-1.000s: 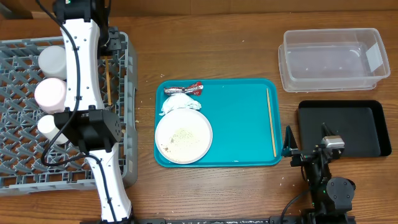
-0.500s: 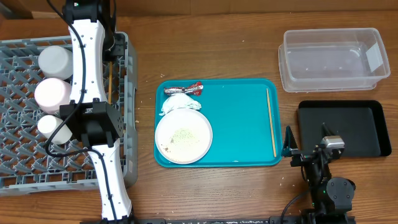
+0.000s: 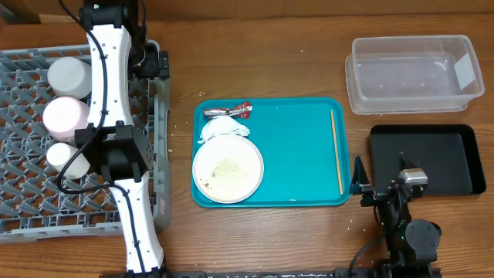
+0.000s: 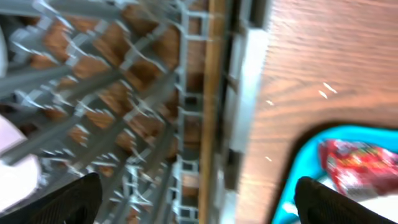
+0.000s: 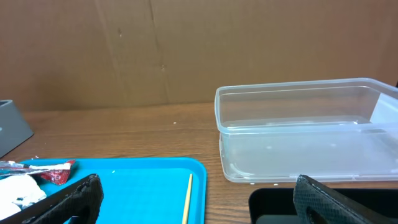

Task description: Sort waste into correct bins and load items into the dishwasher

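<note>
Left tool (image 4: pixel 198 183) wide, wooden chopstick (image 4: pixel 216 62) below it on dish rack (image 4: pixel 112 112) lattice; thin stick could slip through gaps.

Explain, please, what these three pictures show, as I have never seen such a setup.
Two robot arms work at a table. One picture looks down from above; the other two come from wrist cameras, each showing its own end effector's dark fingers. The left arm reaches over the grey dish rack, which holds three cups. The teal tray carries a white plate with crumbs, a napkin, a red wrapper and a chopstick. At the right stand a clear tub and a black tray. The left end effector is open over a second chopstick in the rack; the right end effector is open too. Nothing is held.
</note>
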`<action>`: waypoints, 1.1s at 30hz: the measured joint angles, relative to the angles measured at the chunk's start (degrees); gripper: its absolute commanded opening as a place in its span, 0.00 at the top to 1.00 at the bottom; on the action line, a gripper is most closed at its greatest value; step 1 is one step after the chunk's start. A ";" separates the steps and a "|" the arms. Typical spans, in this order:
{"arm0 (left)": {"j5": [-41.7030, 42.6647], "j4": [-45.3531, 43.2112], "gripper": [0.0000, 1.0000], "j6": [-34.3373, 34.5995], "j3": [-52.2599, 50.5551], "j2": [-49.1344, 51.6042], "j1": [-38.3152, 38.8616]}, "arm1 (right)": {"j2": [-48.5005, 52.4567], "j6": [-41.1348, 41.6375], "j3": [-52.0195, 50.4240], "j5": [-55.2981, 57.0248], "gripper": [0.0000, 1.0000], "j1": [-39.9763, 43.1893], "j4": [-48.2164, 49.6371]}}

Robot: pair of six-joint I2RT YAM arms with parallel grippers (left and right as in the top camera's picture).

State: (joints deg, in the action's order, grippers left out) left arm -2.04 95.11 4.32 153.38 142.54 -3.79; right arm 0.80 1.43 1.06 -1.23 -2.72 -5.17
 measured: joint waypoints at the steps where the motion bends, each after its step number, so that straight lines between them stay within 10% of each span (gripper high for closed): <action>1: 1.18 0.61 0.00 0.00 0.74 0.07 0.00 | 0.00 0.00 0.00 -0.02 0.01 0.02 0.00; 16: 55.98 1.42 0.02 0.35 10.62 0.09 3.80 | 0.00 0.02 0.00 -0.02 0.00 0.02 0.00; 33: 4.92 -15.87 0.17 34.32 2.84 0.09 45.75 | 0.00 -0.02 0.00 0.00 0.00 0.02 -0.02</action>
State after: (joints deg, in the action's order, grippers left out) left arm 2.87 79.24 38.63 156.22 142.63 41.95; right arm 0.80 1.41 1.06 -1.23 -2.70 -5.19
